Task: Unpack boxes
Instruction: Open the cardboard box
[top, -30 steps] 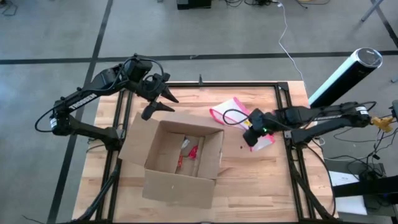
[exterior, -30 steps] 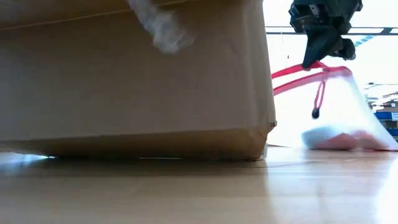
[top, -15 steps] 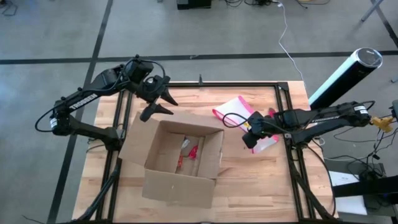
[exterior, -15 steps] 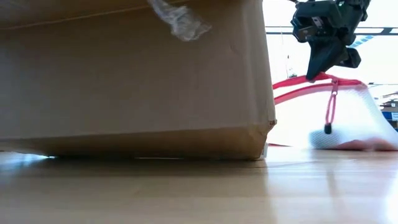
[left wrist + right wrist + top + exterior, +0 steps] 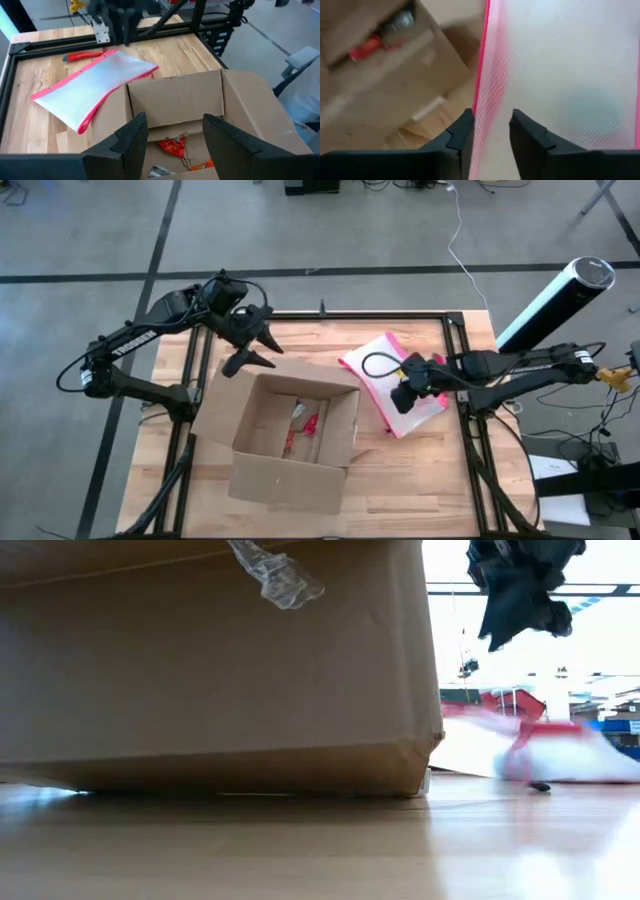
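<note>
Box [image 5: 288, 442] sits upright, flaps spread, mouth facing up.

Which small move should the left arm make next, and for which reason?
Probably lower the left gripper into the box. It hovers open at the far rim, red items lie inside, and the right gripper is above the pouch.

**A robotics lab floor**

We take this for a lab or workshop: a butcher-block counter [image 5: 420, 470] in a black metal frame [image 5: 470, 330] stands on a grey concrete floor [image 5: 90, 230] marked with dark tape lines [image 5: 300, 272], with loose cables [image 5: 460, 240] trailing nearby.
</note>
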{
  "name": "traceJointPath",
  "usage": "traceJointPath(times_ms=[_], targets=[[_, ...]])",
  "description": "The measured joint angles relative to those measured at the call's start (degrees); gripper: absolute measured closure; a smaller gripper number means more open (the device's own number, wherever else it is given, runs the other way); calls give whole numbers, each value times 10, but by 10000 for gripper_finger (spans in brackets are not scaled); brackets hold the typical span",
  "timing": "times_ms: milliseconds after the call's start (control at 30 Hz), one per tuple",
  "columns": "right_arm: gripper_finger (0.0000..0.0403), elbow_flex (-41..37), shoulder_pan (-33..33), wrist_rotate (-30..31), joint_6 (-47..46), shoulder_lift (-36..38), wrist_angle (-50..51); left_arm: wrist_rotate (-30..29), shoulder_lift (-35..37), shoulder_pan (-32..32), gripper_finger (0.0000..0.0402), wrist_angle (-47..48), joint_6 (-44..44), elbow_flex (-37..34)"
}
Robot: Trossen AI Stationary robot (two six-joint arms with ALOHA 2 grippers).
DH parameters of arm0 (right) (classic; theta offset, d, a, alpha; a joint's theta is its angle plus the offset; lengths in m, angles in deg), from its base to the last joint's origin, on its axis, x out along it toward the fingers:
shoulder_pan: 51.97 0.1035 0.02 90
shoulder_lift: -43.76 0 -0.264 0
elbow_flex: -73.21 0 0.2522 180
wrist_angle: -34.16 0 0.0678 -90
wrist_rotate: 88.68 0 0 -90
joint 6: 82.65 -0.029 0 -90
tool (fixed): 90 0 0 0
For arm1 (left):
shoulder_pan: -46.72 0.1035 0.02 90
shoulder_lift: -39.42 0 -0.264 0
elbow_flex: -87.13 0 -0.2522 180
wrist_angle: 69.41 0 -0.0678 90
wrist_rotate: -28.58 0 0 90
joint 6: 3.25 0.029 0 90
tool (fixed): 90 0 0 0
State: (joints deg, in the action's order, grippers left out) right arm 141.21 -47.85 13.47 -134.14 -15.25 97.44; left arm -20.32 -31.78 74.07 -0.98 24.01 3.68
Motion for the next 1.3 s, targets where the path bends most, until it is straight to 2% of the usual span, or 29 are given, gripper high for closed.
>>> traceJointPath(times_ms=[167,367,467,600,933,1133,1300], targets=[[250,66,0,56,43,-8,-28,2,0,0,213,7,8,0],[240,109,0,49,154,-67,-141,11,0,-9,209,72,69,-18],[247,128,0,28,201,-116,-173,19,0,-17,212,84,87,-53],[260,154,-7,-44,231,-190,-183,19,0,-35,219,76,107,-106],[297,200,-15,-204,294,-332,-219,15,0,-130,221,-24,85,-228],[308,238,-16,-232,319,-377,-213,-8,0,-164,221,-79,63,-265],[305,250,-25,-225,321,-365,-190,-26,0,-164,221,-152,41,-269]])
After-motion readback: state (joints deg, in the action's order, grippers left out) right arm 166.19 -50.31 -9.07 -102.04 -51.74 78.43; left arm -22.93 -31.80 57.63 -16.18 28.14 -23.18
